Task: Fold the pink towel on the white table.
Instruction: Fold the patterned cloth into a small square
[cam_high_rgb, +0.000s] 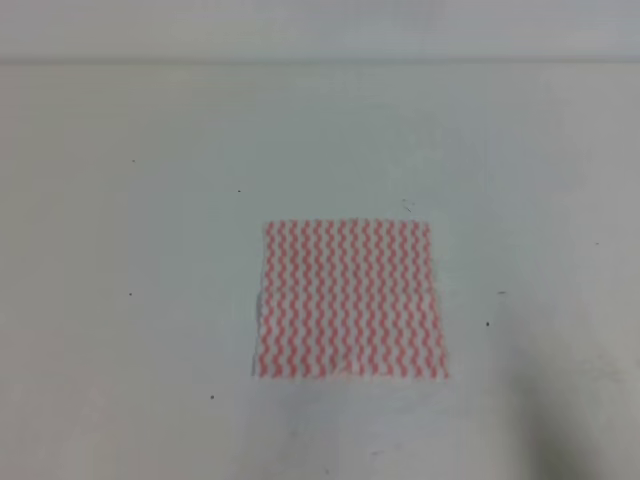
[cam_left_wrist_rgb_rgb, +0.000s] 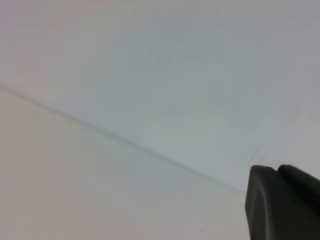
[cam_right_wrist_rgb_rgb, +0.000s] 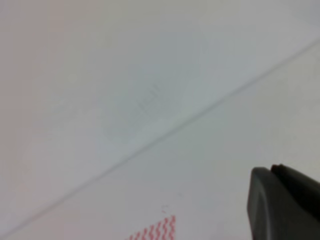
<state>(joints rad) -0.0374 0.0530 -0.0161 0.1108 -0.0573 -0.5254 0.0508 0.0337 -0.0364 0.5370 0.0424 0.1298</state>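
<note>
The pink towel (cam_high_rgb: 348, 300) is lying flat and unfolded near the middle of the white table (cam_high_rgb: 120, 220), nothing touching it. Only a dark corner of the left gripper (cam_left_wrist_rgb_rgb: 282, 202) and right gripper (cam_right_wrist_rgb_rgb: 285, 202) is showing, so I cannot tell whether either is released or clenched. Pinching two matching corners and carrying them evenly across should be giving a square fold.

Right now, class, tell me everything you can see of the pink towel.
The pink towel is a thin, roughly square cloth with pink-and-white wavy stripes running from far edge to near edge. It lies flat and unfolded on the white table, slightly right of centre, its left edge a little uneven. Nothing but the table touches it. The right wrist view catches only one corner.
</note>
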